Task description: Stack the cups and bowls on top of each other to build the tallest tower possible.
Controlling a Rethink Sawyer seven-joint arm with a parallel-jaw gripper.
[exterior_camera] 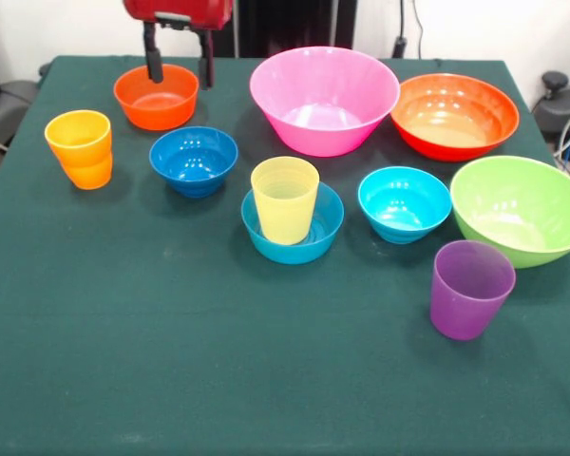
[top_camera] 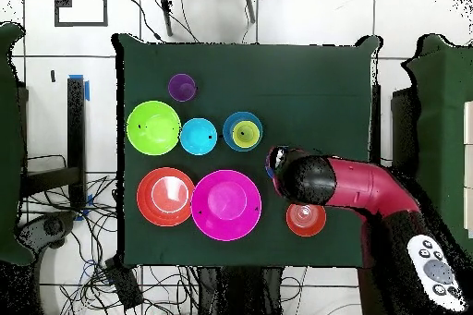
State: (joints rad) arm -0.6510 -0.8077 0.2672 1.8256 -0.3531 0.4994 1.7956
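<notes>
Front view: gripper (exterior_camera: pixel 180 69) hangs over the small dark-blue bowl, fingers spread and empty. Tower (exterior_camera: pixel 291 220) so far is the yellow cup (exterior_camera: pixel 285 199) upright in the mid-blue bowl (exterior_camera: pixel 309 237), nearer the camera and right of the fingers. Count: 3 cups, 4 small bowls, 3 large bowls.
</notes>
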